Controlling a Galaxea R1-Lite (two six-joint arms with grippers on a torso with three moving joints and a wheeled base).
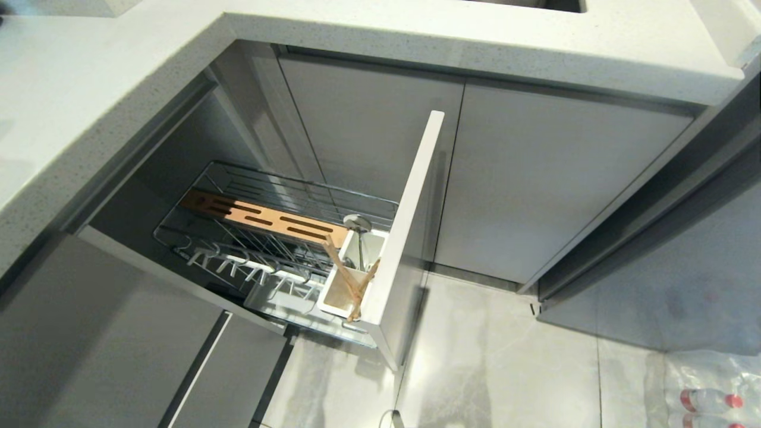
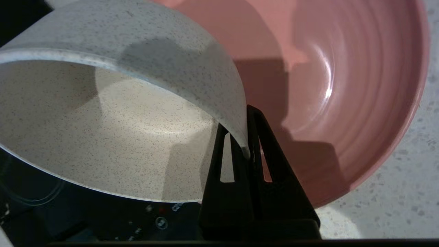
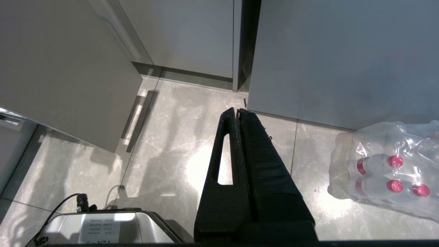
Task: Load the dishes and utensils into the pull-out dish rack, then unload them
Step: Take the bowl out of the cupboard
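Chopsticks (image 1: 351,279) sit closest in the head view, crossed in the white cup (image 1: 339,294) at about 4 o'clock of the rack (image 1: 267,238), with the spoon (image 1: 358,224) standing in the same cup just behind them. Rack's pulled out, prongs bare, no dishes in it, and neither arm shows here.

Left wrist view: the left tool (image 2: 245,151) is clenched on the rim of the white bowl (image 2: 103,113), one finger inside and one outside. Bowl's tipped on edge over the speckled worktop (image 2: 404,192), with a pink dish (image 2: 343,85) right behind it at roughly 2 o'clock.

Right wrist view: right tool (image 3: 238,113) is pinched closed on nothing, hanging over the floor (image 3: 164,154), water bottles (image 3: 387,171) at 4 o'clock.

My guess is we're on unloading dishes, utensils still to come out. Next move calls for carrying the bowl down to the worktop without the thin rim grip slipping, then letting go of it.
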